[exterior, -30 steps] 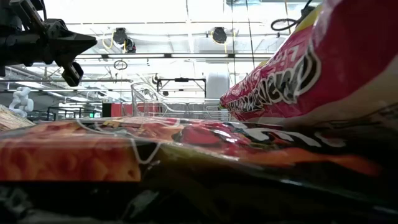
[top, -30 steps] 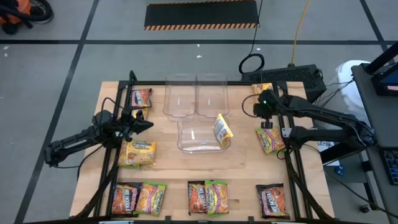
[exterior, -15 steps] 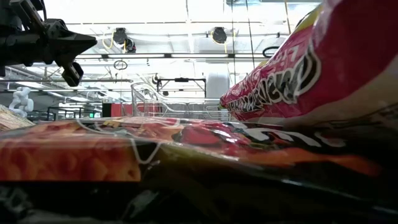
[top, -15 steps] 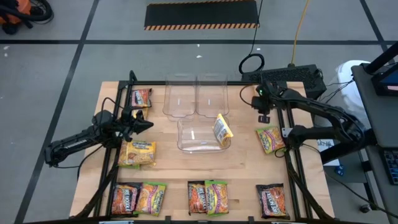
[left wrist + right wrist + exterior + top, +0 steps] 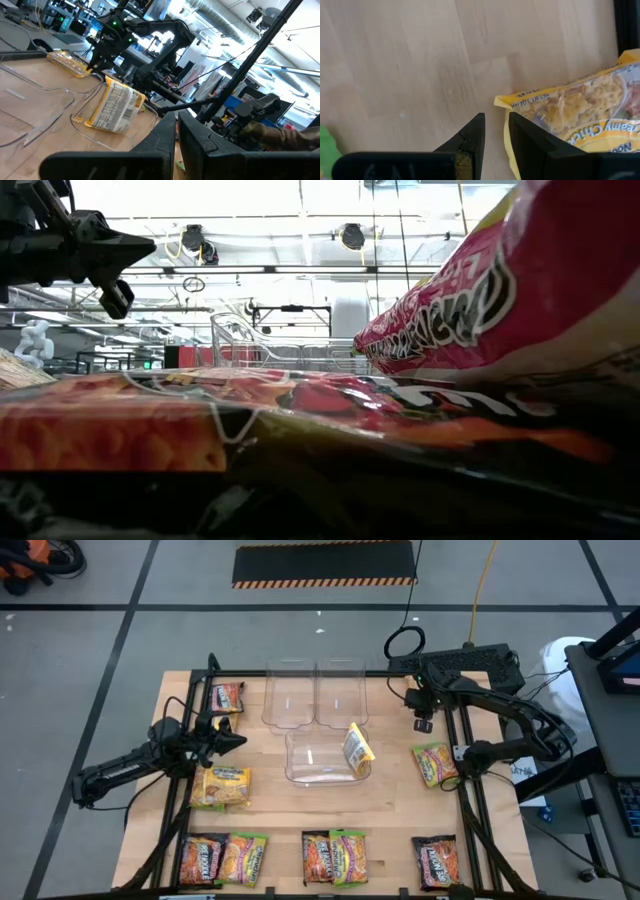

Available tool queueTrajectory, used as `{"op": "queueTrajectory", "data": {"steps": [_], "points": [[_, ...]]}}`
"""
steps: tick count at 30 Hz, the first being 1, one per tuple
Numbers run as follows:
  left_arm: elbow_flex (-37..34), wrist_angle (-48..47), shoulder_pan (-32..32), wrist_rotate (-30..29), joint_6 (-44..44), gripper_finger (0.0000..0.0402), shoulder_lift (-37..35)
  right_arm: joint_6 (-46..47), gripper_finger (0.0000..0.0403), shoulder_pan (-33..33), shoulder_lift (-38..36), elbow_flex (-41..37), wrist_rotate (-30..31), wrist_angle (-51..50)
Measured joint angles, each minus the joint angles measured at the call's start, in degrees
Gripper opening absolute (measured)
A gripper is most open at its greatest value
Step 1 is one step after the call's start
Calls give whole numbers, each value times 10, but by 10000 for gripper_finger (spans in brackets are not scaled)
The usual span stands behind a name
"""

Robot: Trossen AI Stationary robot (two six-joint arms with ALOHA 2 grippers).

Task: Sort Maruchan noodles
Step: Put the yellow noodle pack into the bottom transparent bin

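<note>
Near the table's [image 5: 390, 795] far right corner, the right hand [image 5: 495, 132], slightly parted and empty, hovers beside a light, crinkly, slippery yellow noodle packet [image 5: 580, 117], best pinched at its edge.

twelve ramen packets [image 5: 222, 786] in view, three clear plastic bins [image 5: 310, 772], two dark robot arms [image 5: 120, 768]

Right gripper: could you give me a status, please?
Right gripper open, empty, beside yellow packet, not touching. Left gripper waits at left. Nothing in the way.

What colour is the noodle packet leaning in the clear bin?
Yellow, with printed text on the packet; the high view shows it best.
</note>
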Motion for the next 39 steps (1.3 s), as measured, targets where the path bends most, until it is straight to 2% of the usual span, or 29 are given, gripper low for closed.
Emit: {"op": "queueTrajectory", "data": {"steps": [12,19,39], "points": [[0,0,0,0,0,26,0,-25,84,-28,40,0,-1,45],[0,0,0,0,0,26,0,-32,84,-36,69,0,-1,33],[0,0,0,0,-1,26,0,-52,83,-35,72,-25,-1,103]]}}
